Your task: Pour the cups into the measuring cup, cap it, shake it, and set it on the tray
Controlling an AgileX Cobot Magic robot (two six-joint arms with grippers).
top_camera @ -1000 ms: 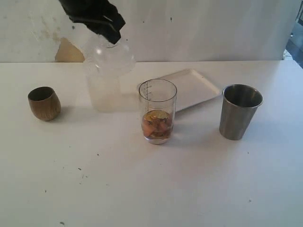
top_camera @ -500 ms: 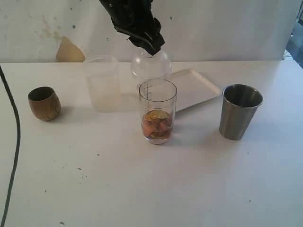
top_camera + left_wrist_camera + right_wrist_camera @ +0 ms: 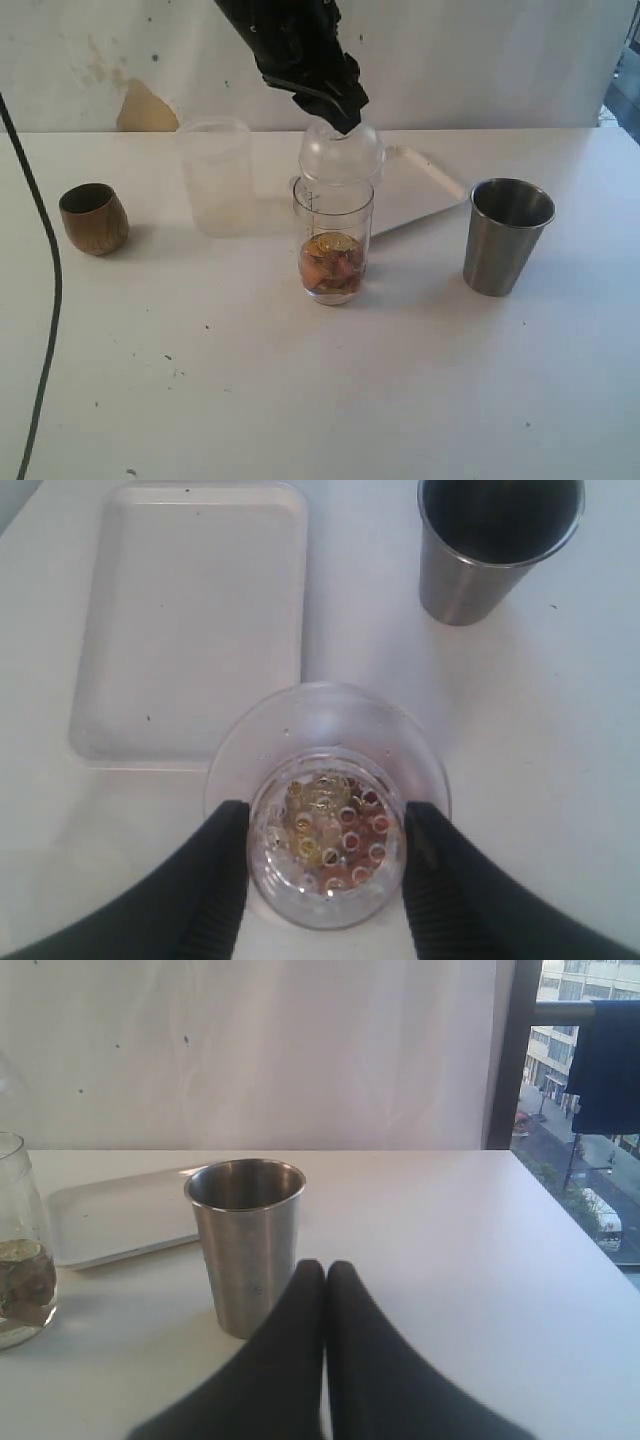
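Left wrist view: capping step appears in hand; left fingers (image 3: 215, 880) grip the lid (image 3: 328, 715), measuring cup (image 3: 333, 240) directly below them. Next, lower it squarely; right fingers (image 3: 300, 1360) closed, empty.

**A:** What does the robot itself look like?

**B:** The left gripper (image 3: 335, 115) is matte black, blocky and faceted, with ridged casing just above it. Its two fingers (image 3: 220, 880) are smooth and broad, tapering to rounded tips.

**A:** And the other arm?

**B:** The right gripper (image 3: 325, 1270) has the same smooth black tapering fingers (image 3: 290, 1360). A thin black cable (image 3: 56, 280) hangs well to the left of the left gripper.
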